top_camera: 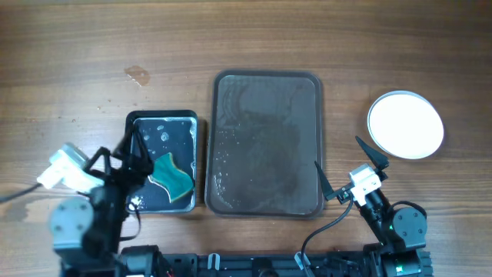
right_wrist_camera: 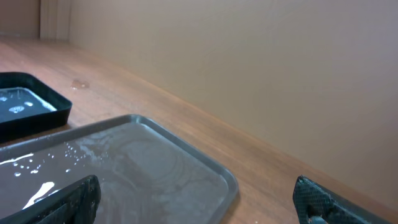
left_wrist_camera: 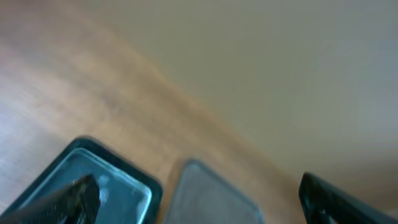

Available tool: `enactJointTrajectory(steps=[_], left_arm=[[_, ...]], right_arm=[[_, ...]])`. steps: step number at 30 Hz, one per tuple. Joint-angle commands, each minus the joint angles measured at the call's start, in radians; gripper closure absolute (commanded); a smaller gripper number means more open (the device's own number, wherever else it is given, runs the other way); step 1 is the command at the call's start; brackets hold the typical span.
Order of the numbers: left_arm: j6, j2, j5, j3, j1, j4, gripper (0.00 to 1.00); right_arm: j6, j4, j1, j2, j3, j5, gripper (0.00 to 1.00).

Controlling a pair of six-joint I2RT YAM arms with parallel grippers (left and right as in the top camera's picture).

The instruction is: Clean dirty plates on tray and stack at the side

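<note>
While the plates [top_camera: 405, 124] sit right of the wet tray [top_camera: 267, 138], left gripper [left_wrist_camera: 196, 190] and right gripper [right_wrist_camera: 196, 186] both hang spread wide — holding nothing.

The left wrist view is blurred throughout: the black container [left_wrist_camera: 124, 165] and the tray [left_wrist_camera: 211, 193] show only as soft corners cut by the bottom edge. Overhead, the left arm [top_camera: 100, 192] covers the container's left rim. The white plates [top_camera: 405, 125] read as one disc, so their count cannot be told.
</note>
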Motion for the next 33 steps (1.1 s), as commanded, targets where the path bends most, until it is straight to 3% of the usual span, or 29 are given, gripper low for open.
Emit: enactJointTrajectory(steps=[1, 5, 12, 16, 33], left_arm=[[0.04, -0.166, 0.013, -0.229, -0.008, 0.15, 0.0], [0.095, -0.326, 0.046, -0.418, -0.011, 0.299, 0.0], [0.109, -0.335, 0.04, -0.573, -0.029, 0.355, 0.0], [0.109, -0.335, 0.039, -0.658, -0.05, 0.472, 0.0], [0.109, -0.333, 0.039, -0.657, -0.063, 0.468, 0.0]], right_arm=[[-0.001, 0.005, 0.004, -0.008, -0.002, 0.005, 0.0], [-0.001, 0.005, 0.004, -0.008, -0.002, 0.006, 0.0], [-0.001, 0.005, 0.004, -0.008, -0.002, 0.006, 0.0], [-0.001, 0.005, 0.004, -0.008, -0.002, 0.006, 0.0], [-0.001, 0.005, 0.004, -0.008, -0.002, 0.006, 0.0]])
